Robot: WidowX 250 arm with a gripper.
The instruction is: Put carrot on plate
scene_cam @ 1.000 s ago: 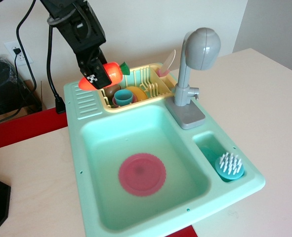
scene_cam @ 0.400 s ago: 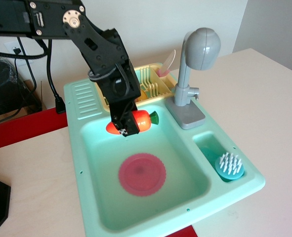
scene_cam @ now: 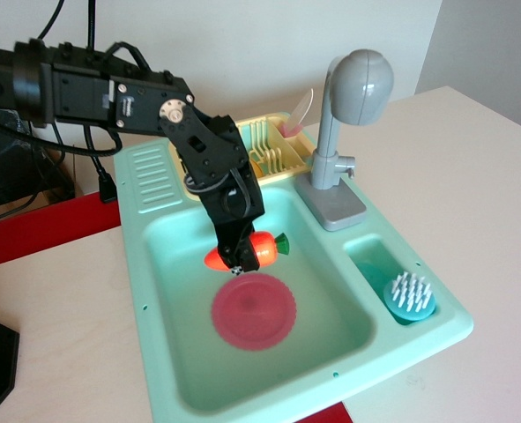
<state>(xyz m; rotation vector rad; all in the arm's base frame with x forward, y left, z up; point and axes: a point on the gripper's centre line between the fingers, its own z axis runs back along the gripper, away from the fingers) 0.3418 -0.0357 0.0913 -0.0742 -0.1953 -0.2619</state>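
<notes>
Clamping the small glossy orange plastic carrot (scene_cam: 253,251) crosswise, the black tool (scene_cam: 237,258) hangs inside the mint-green plastic toy sink (scene_cam: 154,256), just above the far rim of the flat round pink-red plastic plate (scene_cam: 254,310). Because the carrot sits over that rim rather than the plate's middle, a release here would likely let the smooth tapered body roll off onto the sink floor. A descent without moving nearer the plate's centre could also press the rim and tip the light plate.
</notes>
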